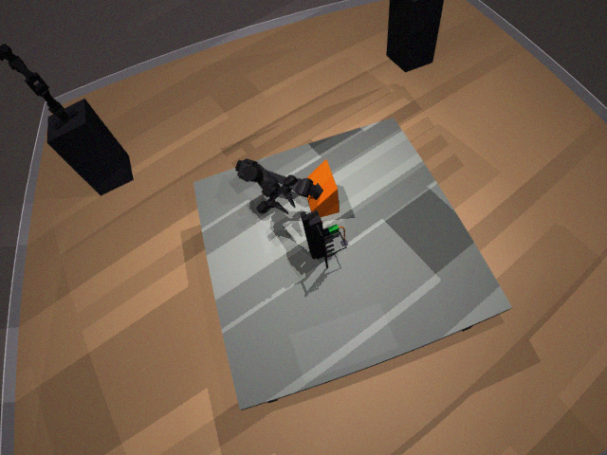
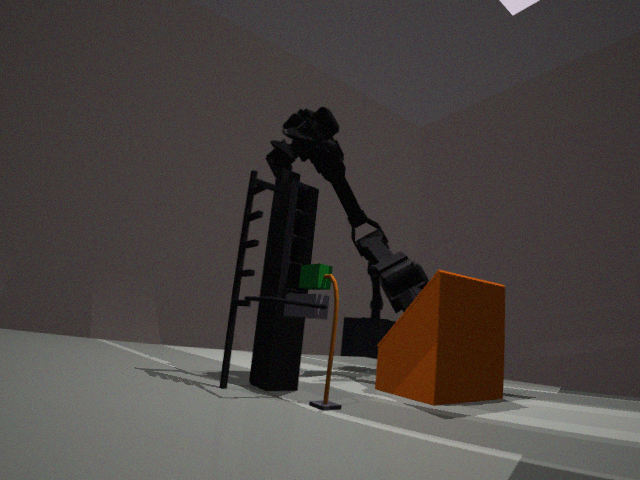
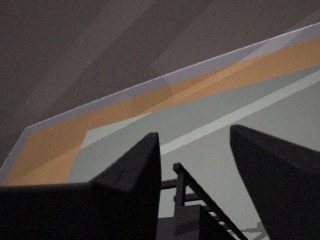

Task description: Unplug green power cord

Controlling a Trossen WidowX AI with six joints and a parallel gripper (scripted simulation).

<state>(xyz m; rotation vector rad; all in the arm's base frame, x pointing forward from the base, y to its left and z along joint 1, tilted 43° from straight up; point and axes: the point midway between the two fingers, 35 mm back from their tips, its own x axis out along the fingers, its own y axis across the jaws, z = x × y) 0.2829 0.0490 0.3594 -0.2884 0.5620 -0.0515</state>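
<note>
The power strip point(image 1: 313, 237) point(image 2: 272, 268) is a tall black block standing upright on the grey table top. The green plug point(image 1: 333, 228) point(image 2: 313, 276) sits against the strip's socket side, around mid-height; its contact face is hidden. Its orange cord point(image 2: 333, 330) bends down to a small dark base on the table. My gripper point(image 1: 291, 209) point(image 3: 194, 138) is partly open with nothing between its fingers. It is up near the top of the strip, on the side away from the plug, and apart from plug and cord. The wrist view shows the strip's top below the fingers, but no plug.
An orange wedge block point(image 1: 321, 188) point(image 2: 469, 341) stands beside my arm's base. A thin black post with pegs point(image 2: 240, 258) rises beside the strip. A grey block point(image 2: 305, 305) and a thin bar lie just below the plug. Black pedestals point(image 1: 93, 147) point(image 1: 413, 36) stand beyond the table top.
</note>
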